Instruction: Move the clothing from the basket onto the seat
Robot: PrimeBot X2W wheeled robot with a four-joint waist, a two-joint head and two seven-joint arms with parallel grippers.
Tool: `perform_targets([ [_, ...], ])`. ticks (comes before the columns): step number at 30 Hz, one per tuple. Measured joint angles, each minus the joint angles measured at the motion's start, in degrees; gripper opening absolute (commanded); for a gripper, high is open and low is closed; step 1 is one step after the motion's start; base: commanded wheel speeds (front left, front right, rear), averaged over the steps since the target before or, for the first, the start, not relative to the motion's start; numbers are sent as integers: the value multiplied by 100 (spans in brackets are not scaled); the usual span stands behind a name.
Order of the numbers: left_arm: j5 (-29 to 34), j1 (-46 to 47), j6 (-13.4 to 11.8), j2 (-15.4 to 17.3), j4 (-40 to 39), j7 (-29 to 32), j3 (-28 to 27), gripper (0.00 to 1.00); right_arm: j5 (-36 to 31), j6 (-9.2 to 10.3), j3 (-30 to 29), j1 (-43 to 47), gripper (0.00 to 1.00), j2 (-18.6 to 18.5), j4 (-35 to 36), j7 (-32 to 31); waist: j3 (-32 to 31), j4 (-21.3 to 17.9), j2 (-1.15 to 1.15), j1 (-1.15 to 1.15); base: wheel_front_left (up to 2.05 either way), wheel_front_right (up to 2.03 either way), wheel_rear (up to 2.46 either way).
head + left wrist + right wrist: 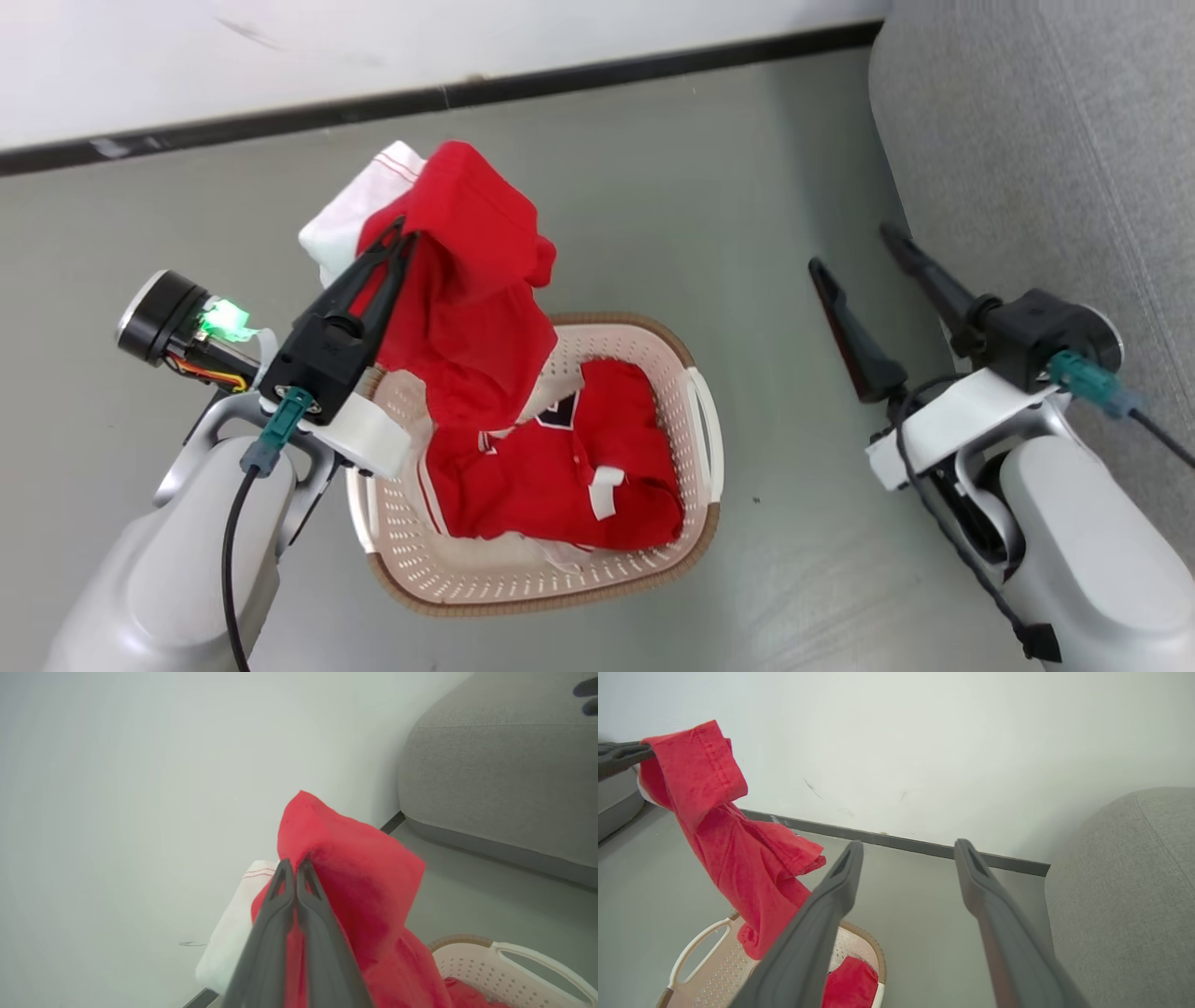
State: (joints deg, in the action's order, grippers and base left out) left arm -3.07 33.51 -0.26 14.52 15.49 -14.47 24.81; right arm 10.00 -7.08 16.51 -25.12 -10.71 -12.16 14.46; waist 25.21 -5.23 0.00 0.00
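We look down on a smooth grey-green floor (709, 187) that meets a plain white wall (560, 37) at the far side. A dark baseboard (448, 96) runs along the joint, scuffed pale toward its left end, and a faint dark streak (247, 33) marks the wall above it. At the right we see a grey woven-fabric sofa cushion (1055, 140) with a rounded corner, close to the wall. The light is soft and even, leaving a mild sheen on the floor.

Bright, even indoor light; faint soft shadows on floor (653, 168). Left wrist view hazy, wall (117, 788) washed out.
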Motion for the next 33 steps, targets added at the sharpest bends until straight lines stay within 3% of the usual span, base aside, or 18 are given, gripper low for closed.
perform_targets([
  [11,-87,42,410,-134,-296,-8,313,0,219,-2,1303,-70,100,-412,-287,0,-647,237,0,0,0,0,0],
  [20,-92,311,553,-271,-478,8,565,0,546,-5,2290,-192,100,-687,-354,-34,-1180,392,0,0,0,0,0],
  [33,-435,479,658,-482,-553,334,854,0,1144,-5,2953,-258,100,-926,-337,-91,-1875,559,0,0,0,0,0],
])
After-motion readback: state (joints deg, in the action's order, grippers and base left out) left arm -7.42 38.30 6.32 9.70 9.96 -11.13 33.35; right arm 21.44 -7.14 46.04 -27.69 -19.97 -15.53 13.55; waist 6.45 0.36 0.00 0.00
